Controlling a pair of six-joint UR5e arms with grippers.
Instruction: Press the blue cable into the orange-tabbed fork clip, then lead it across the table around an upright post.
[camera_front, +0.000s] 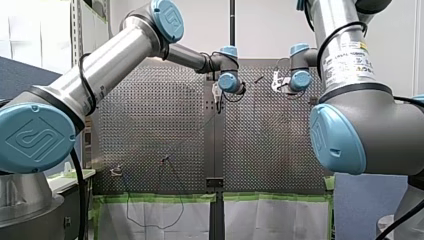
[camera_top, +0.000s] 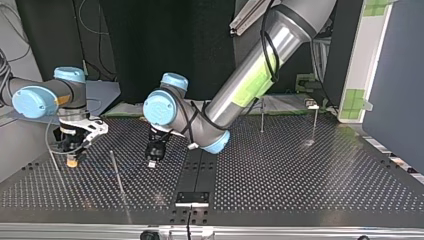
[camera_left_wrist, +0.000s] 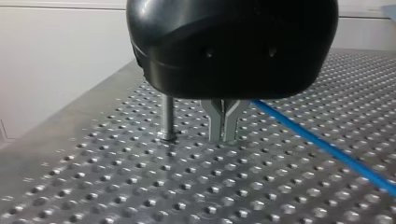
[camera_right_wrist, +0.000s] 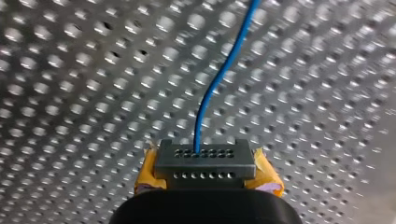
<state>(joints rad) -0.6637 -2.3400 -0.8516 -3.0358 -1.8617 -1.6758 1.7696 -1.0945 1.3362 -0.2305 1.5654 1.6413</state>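
Here, thin blue cable (camera_right_wrist: 201, 112) across dimpled, perforated metal table (camera_right_wrist: 93, 93).

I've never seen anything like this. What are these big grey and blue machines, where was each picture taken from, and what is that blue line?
These are two robot arms, jointed grey tubes with blue caps, working over a metal table full of small holes. The front view looks from behind the arms. The top view faces them from across the table, so their sides swap. The other two pictures come from cameras on the arms' wrists.

My left gripper is black, with its metal fingers drawn together, low over the table beside an upright post. The blue cable runs past it. My right gripper, with yellow pads, has that cable running straight into its tip, so it appears to hold it. Other thin posts stand elsewhere on the table. I cannot make out a clip.
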